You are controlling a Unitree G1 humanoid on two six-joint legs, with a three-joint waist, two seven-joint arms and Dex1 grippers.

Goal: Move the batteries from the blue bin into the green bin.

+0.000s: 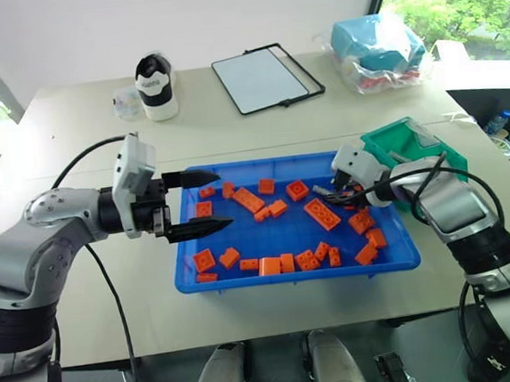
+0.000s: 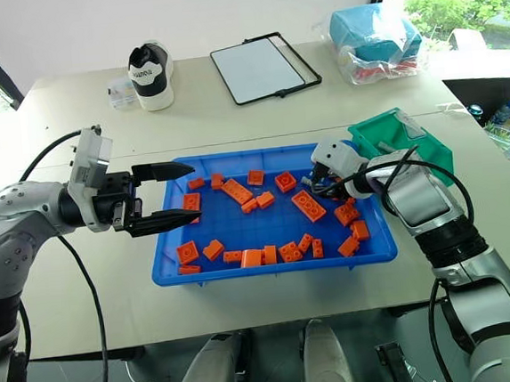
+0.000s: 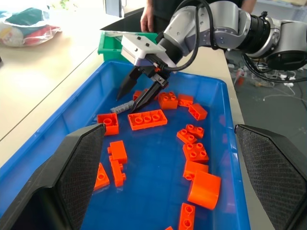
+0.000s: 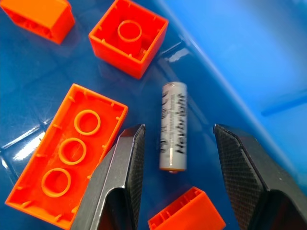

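The blue bin [image 1: 298,277] sits in the middle of the table, holding several orange bricks [image 1: 321,214]. One silvery-grey battery [image 4: 173,125] lies on the bin floor near the far right corner, beside a long orange brick [image 4: 67,155]. My right gripper [image 3: 128,101] is open and angled down into the bin. Its fingers [image 4: 125,165] stand on either side of the battery and are apart from it. The green bin [image 1: 399,135] stands just past the blue bin's far right corner, behind my right wrist. My left gripper [image 1: 222,196] hovers open and empty over the blue bin's left rim.
At the back of the table are a black-and-white shoe [image 1: 155,85], a black-framed white board [image 1: 259,79] and a plastic-wrapped light-blue bundle [image 1: 377,51]. A person [image 3: 153,14] stands beyond the green bin. Loose bricks lie close around the battery.
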